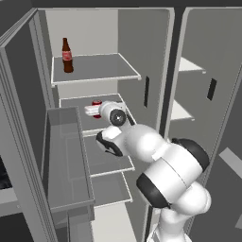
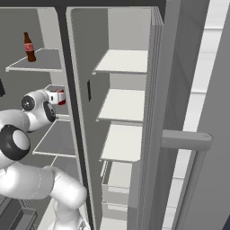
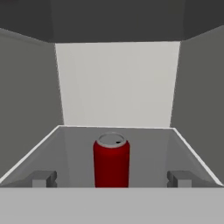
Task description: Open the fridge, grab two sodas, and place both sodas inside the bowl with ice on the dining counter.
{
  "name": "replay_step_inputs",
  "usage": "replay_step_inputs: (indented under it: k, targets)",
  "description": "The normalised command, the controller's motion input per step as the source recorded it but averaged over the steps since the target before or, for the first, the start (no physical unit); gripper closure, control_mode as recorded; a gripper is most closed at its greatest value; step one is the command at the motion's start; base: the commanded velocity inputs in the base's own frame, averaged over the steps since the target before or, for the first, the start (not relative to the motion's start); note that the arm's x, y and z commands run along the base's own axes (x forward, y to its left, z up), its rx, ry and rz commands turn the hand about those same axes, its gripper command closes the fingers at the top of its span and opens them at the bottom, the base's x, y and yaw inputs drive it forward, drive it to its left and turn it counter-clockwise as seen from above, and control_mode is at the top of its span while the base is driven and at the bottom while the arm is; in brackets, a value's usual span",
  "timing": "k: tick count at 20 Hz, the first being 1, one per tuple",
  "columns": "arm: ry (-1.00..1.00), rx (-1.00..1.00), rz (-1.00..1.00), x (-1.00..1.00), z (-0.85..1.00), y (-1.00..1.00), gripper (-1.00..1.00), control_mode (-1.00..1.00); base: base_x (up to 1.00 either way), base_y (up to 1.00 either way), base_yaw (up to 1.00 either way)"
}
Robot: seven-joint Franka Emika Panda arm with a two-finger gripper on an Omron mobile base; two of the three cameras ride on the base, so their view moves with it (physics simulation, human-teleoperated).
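- The first soda is being reached for: the red can (image 3: 111, 162) stands upright on a middle shelf of the open fridge (image 1: 142, 42).
- The gripper (image 3: 111, 179) is spread fully, empty, its fingertips (image 3: 43, 178) flanking the can without contact.
- Next, a short advance and a squeeze are called for.
- The brown bottle (image 1: 67, 56) is seen one shelf higher from the base views.

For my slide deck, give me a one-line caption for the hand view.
Open gripper lined up on the upright red can, standing on a grey fridge shelf.
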Motion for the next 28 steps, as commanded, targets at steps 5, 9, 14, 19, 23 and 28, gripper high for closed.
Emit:
replay_step_inputs:
  k: [5,9,14,19,23,28]
  targets:
    - [0.01,0.0,0.0,0.19,-0.05,0.04,-1.0,-1.0,0.0,0.0,0.0]
    - [0.0,0.0,0.0,0.15,-0.09,0.0,-1.0,-1.0,0.0,0.0,0.0]
    - [0.01,0.0,0.0,0.15,-0.13,0.0,-1.0,-1.0,0.0,0.0,0.0]
    - [0.01,0.0,0.0,0.13,-0.09,0.0,-1.0,-1.0,0.0,0.0,0.0]
    - [0.0,0.0,0.0,0.17,-0.02,0.0,-1.0,-1.0,0.0,0.0,0.0]
    - [0.0,0.0,0.0,0.2,-0.01,0.0,-1.0,-1.0,0.0,0.0,0.0]
